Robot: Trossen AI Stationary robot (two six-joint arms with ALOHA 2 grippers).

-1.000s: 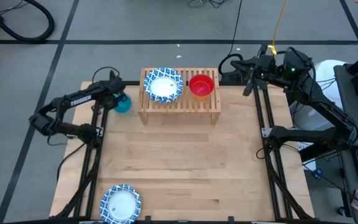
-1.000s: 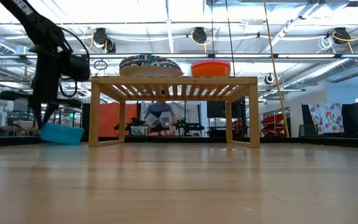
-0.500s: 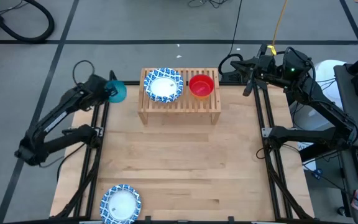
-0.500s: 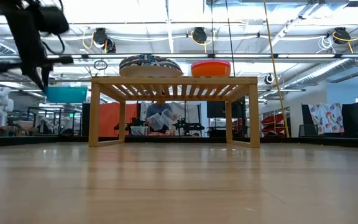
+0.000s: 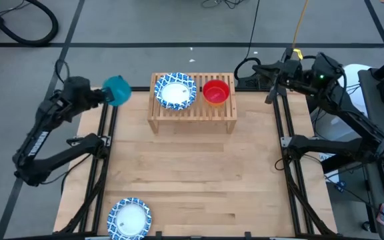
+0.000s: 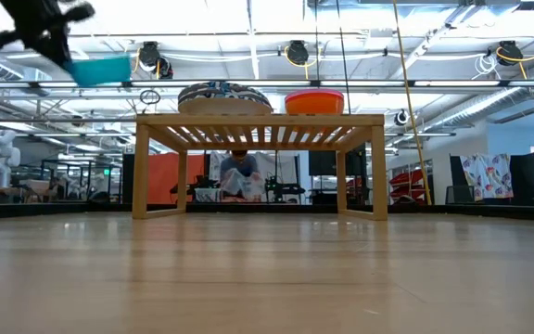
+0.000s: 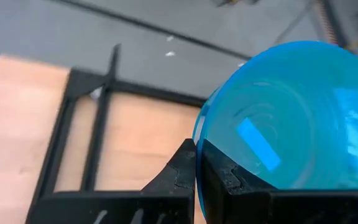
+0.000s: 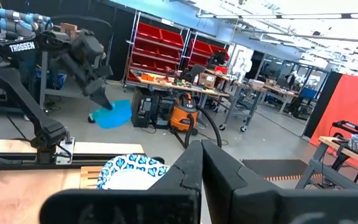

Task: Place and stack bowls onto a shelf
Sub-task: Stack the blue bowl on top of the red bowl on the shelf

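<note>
Lifting is what has changed: a second ago my left claw (image 5: 105,95) had the teal bowl (image 5: 118,89) down near the tabletop (image 5: 192,167) beside the shelf (image 5: 192,115), and now it carries it well above the shelf's slatted top, as the low view shows. I judge the pick is done and the carry across to the rack has begun.

My left claw is clenched on the bowl's rim, fingers (image 7: 185,171) pinching one edge, so the bowl hangs out beyond the fingertips, towards the shelf. A round bowl has no real long axis; its opening is tipped sideways rather than straight up, with the rim facing partly back along the claw.

Ahead of the claw on the shelf sit a blue-patterned dish (image 5: 175,91) and, just beyond it, the red bowl (image 5: 216,91). Another patterned dish (image 5: 129,218) waits far behind, at the table's near edge.

My right claw (image 5: 262,68) is closed on nothing, parked beyond the shelf's far end.
</note>
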